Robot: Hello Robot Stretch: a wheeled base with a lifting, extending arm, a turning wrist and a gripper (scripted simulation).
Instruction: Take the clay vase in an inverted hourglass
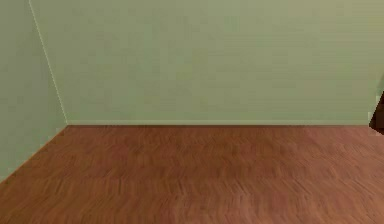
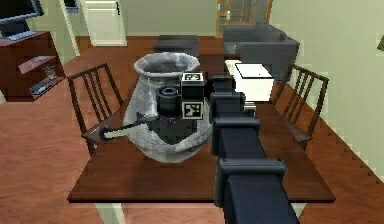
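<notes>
A big grey clay vase (image 2: 150, 105) with a wide mouth, a narrow neck and a round belly shows in the arm side view over the dark wooden table (image 2: 110, 180). The dark arm (image 2: 245, 165) rises from the bottom edge, with its two white marked squares beside the vase. The gripper (image 2: 108, 131) reaches left across the vase's belly, its thin fingers (image 2: 118, 129) showing in front of it. I cannot tell whether the gripper holds the vase or whether the vase rests on the table.
Wooden chairs stand at the table's left (image 2: 95, 95) and right (image 2: 305, 95). A white box stands at its far side. Beyond are a grey sofa (image 2: 255, 40), a dark shelf unit (image 2: 30, 60) and a white door (image 2: 105, 20). The forward view has bare wood floor (image 1: 190, 180) and pale walls (image 1: 200, 60).
</notes>
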